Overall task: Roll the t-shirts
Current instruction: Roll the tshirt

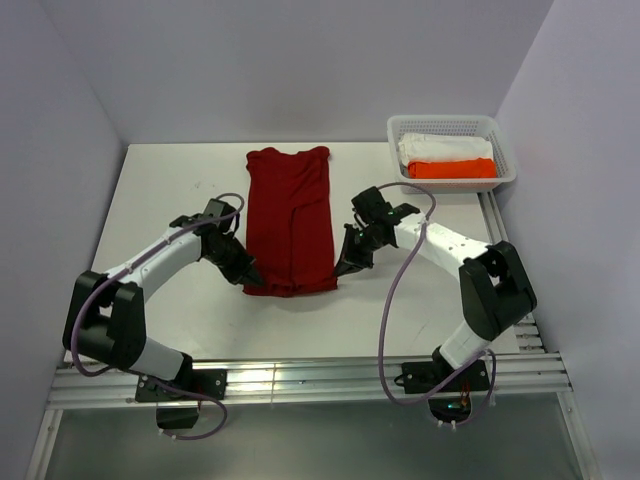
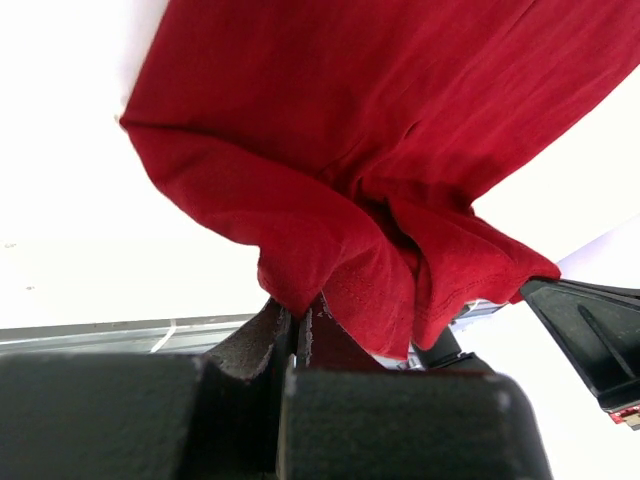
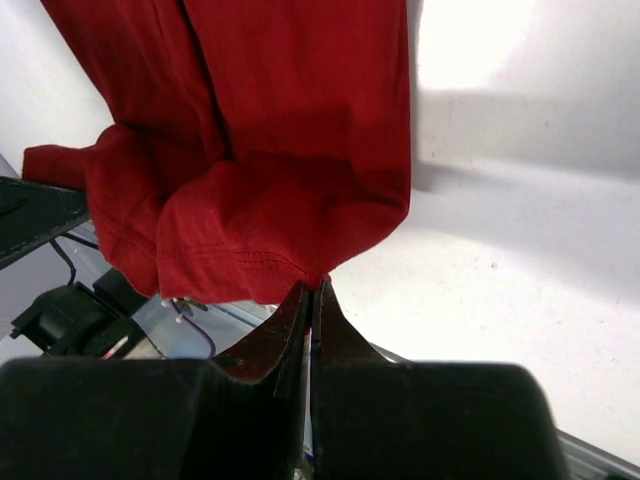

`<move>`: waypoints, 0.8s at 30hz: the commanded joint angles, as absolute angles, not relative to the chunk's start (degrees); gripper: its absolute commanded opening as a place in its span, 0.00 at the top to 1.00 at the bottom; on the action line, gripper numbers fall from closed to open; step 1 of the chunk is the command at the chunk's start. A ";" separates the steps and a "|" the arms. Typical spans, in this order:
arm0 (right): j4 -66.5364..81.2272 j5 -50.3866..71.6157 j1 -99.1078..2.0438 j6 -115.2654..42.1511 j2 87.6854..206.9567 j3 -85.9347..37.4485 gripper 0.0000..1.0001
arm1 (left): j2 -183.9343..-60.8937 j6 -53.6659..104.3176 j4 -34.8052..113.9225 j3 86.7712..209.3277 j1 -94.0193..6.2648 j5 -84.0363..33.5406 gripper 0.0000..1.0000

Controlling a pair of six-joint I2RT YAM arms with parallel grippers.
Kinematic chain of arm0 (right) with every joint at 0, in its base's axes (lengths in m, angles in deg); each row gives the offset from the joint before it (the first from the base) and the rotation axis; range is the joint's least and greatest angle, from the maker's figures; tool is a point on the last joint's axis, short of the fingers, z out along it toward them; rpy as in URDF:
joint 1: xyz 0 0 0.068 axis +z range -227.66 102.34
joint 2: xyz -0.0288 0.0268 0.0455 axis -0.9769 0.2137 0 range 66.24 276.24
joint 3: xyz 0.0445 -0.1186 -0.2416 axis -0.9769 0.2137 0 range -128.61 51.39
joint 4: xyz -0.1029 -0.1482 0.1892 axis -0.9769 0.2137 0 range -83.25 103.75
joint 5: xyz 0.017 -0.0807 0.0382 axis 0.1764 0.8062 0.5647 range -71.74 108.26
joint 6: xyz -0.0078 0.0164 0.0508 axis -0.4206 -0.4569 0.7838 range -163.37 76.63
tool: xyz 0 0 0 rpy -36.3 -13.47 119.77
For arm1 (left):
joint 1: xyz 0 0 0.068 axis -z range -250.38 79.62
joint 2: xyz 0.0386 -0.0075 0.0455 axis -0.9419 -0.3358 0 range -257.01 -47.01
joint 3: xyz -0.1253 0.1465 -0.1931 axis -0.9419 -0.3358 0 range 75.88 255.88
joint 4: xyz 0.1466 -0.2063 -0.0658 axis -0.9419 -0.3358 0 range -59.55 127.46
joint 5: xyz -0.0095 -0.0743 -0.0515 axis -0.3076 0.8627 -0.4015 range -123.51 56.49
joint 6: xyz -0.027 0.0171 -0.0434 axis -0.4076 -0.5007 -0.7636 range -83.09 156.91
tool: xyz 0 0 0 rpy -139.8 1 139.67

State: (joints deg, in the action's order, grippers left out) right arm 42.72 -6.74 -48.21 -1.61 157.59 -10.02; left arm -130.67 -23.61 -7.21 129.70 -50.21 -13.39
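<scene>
Inward, left gripper (image 1: 251,277), right gripper (image 1: 341,270), tight on t-shirt (image 1: 290,205)

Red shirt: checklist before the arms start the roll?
1. Left claw shut on the near left corner of the red shirt: ok.
2. Right claw shut on the near right corner: ok.
3. Shirt folded into a long strip, sleeves tucked in: ok.
4. Near hem flat between the claws: not ok, it bunches in both wrist views.
5. Every layer caught in each claw: cannot tell.
6. Basket apart from the strip, off to the far right: ok.
</scene>
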 commanded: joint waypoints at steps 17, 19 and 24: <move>44.54 -8.73 -51.29 -4.87 166.87 -21.29 1.00 | -139.82 -18.99 -11.41 141.97 -53.94 -16.37 1.00; 44.63 -8.64 -51.38 -4.96 167.66 -22.17 1.00 | -140.43 -19.08 -10.80 141.89 -54.47 -16.37 1.00; 45.25 -8.55 -51.82 -5.40 169.51 -24.28 1.00 | -142.02 -18.99 -10.00 143.20 -55.17 -16.19 1.00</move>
